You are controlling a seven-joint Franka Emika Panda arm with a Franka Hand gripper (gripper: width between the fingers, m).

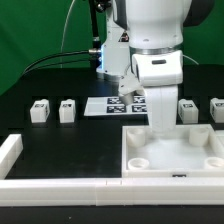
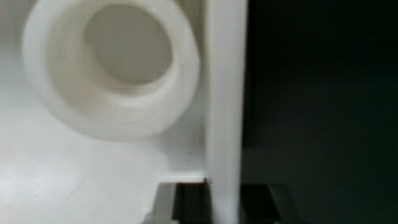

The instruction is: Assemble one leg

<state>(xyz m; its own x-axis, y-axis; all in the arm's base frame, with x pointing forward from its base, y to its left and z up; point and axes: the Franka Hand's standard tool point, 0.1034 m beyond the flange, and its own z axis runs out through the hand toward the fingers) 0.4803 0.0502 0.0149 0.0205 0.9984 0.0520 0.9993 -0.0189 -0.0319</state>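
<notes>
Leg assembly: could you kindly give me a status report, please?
Fingers straddling panel rim, grip unclear. Legs lying loose, none fitted. Nothing blocking.

Black table [image 1: 70,148]: four tagged legs [image 1: 40,110], marker board [image 1: 105,104], white panel [image 1: 197,150], white border rail [image 1: 50,185].

In the exterior view, looking head-on at the arm [image 1: 150,40] across the table [image 1: 60,140] from mid-range. In the wrist view, pressing close on a round socket [image 2: 111,60] of the panel [image 2: 45,170], sharing only that corner.
</notes>
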